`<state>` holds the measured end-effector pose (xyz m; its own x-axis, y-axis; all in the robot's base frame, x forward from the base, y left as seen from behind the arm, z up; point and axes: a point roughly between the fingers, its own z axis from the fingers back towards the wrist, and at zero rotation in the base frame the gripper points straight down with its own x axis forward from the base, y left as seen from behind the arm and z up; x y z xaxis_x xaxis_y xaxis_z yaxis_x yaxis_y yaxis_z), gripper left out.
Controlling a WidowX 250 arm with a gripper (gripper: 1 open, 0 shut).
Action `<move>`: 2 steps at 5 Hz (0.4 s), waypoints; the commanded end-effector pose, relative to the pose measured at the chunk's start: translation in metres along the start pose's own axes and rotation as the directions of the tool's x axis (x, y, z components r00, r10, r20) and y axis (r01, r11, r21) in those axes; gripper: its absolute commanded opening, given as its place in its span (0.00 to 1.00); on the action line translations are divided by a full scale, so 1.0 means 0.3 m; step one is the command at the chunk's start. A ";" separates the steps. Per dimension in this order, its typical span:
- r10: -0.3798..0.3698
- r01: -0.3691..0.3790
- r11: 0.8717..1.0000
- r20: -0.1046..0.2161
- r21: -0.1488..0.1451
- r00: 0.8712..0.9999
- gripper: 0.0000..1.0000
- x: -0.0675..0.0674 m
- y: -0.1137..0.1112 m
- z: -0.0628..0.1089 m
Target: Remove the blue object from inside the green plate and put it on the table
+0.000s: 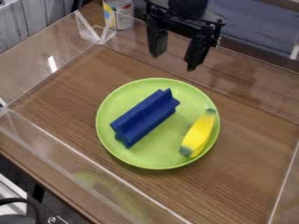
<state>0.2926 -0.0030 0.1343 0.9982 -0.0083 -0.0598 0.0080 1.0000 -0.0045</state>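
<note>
The black robot arm [198, 7] is extending down from the top edge of the view, its upper part being cut off by the frame; the tool [177, 58] is hanging above the far part of the worktop [70, 92], beyond the green plate [156, 159] and well apart from it; its two fingers are pointing downward and standing wide apart, with nothing showing between their tips. The blue object [146, 117] is lying inside the plate, slanting from the near left toward the far right; a yellow banana-like piece [198, 133] is resting beside it, near the plate's right rim.
</note>
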 end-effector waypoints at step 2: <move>-0.076 0.077 0.997 -0.044 0.011 0.996 1.00 -0.087 0.040 -0.083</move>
<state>0.2618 0.0073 0.0950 0.9824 -0.0813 -0.1681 0.0813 0.9967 -0.0071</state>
